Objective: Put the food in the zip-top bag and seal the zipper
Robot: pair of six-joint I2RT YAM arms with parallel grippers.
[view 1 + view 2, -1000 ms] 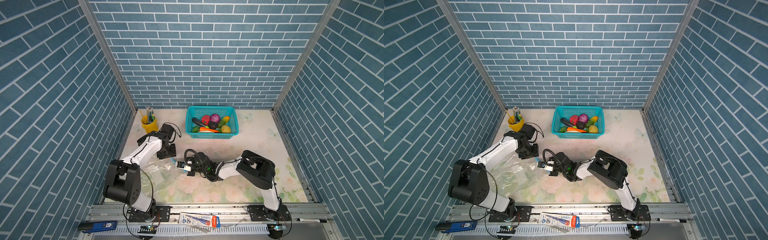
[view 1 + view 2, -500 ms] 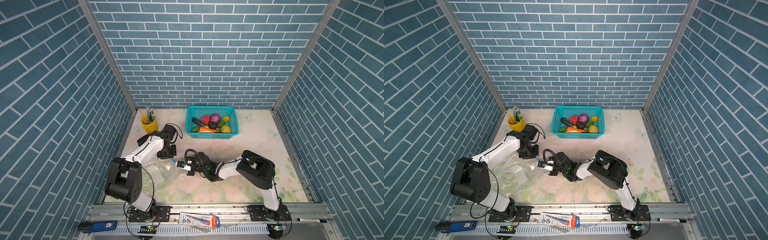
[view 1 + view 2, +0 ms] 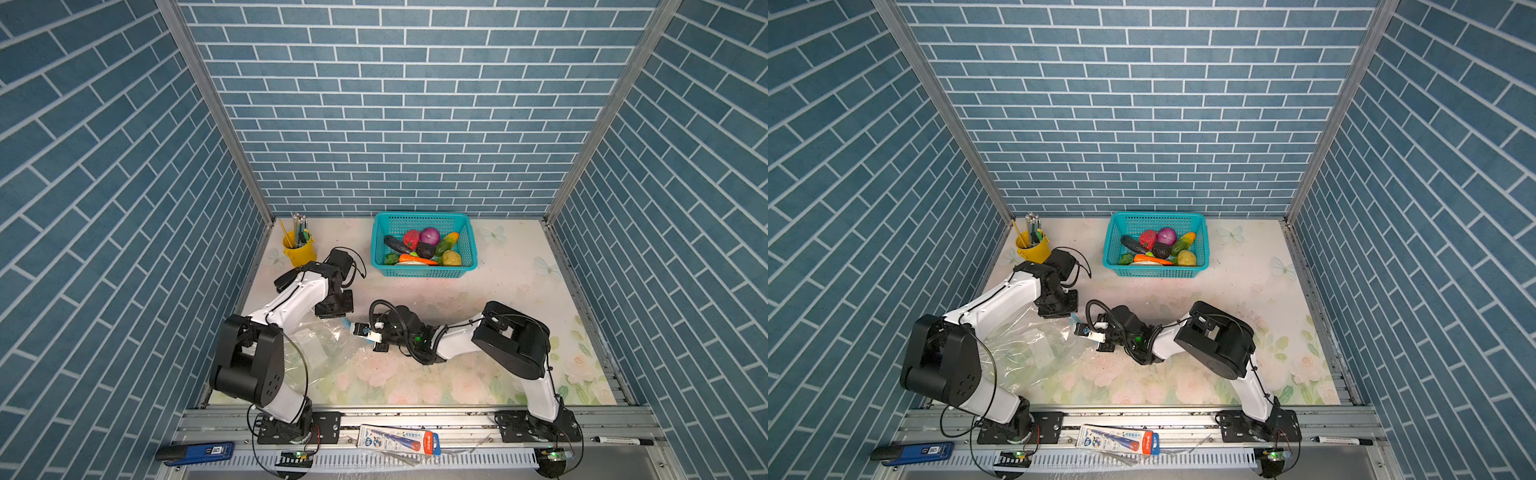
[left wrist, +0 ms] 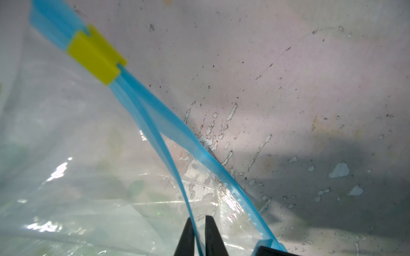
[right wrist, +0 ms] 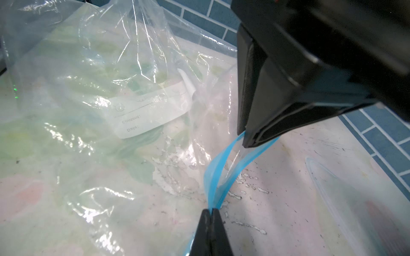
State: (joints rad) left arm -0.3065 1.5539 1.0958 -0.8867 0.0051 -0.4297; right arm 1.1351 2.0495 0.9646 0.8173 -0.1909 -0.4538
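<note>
Both of my pincers grip the zipper (image 4: 177,126) of the zip-top bag (image 3: 320,349). The left pincer (image 4: 197,221) has nearly closed fingers pinching one lip of the blue strip. The right pincer (image 5: 210,212) is shut tight where the two lips meet, so the mouth gapes a little between the two grips. The yellow slider tab (image 4: 95,55) sits further along the strip from my left pincer. The bag lies crumpled on the worktop (image 3: 498,291), its white label (image 5: 153,110) showing through the plastic. None of the food (image 3: 422,249) is in the bag: it lies well apart from it, in the teal basket (image 3: 424,272) beyond the bag's mouth. My left wrist hangs over the mouth, on the basket side. A yellow cup (image 3: 300,251) of pens stands beyond the bag's far edge.
</note>
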